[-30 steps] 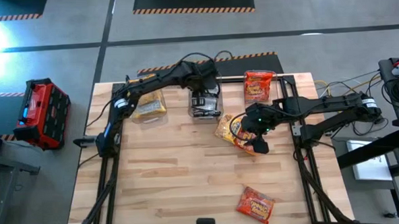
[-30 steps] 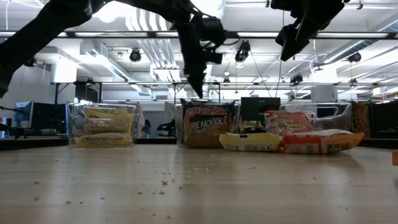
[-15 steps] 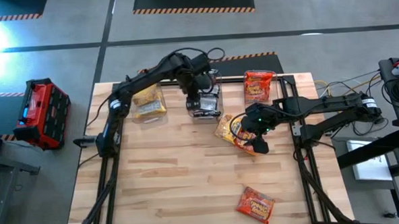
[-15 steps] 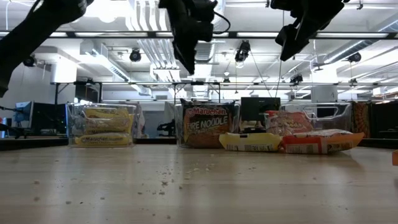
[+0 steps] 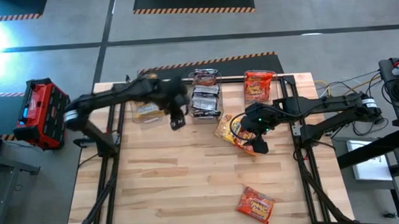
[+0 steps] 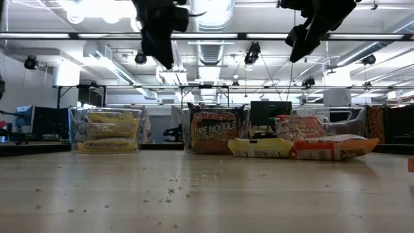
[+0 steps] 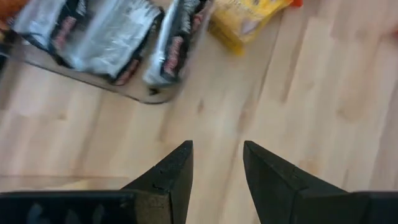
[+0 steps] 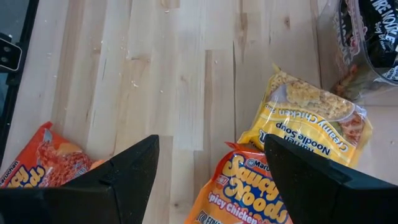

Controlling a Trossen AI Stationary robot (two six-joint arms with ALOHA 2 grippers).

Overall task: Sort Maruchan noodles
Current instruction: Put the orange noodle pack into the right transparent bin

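Sorting is mostly done: yellow crinkly packets [image 5: 147,107] fill the far-left clear bin, dark packets [image 5: 204,98] the middle, red packets [image 5: 258,84] the right. A yellow packet [image 5: 227,128], orange packet [image 5: 243,142] and near red packet [image 5: 255,203] remain loose. The left gripper [image 5: 177,120], parted and empty, has withdrawn from the dark bin; the right gripper [image 5: 260,146] hovers spread wide.

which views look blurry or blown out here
High view: the left arm is motion-smeared. Left wrist view: the dark packets are soft with blur. Low view: ceiling lights glare white, leaving both arms as silhouettes. Right wrist view: sharp.
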